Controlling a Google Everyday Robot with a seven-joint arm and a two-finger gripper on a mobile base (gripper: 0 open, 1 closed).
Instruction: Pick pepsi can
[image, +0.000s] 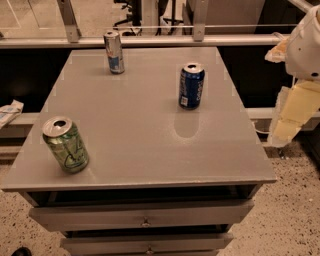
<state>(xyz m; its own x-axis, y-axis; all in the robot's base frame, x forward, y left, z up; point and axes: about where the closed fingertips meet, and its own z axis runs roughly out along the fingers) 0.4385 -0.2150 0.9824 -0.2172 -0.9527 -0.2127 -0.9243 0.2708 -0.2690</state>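
The pepsi can is dark blue with a silver top and a small white patch near its base. It stands upright on the grey table top, right of centre and toward the back. My gripper hangs at the right edge of the view, beyond the table's right side and lower than the can's level in the picture. It is well apart from the can and holds nothing that I can see. The white arm rises above it at the top right.
A tall slim silver-and-blue can stands at the back left of the table. A green can with scribbled markings stands at the front left. Drawers sit below the top. A rail runs behind the table.
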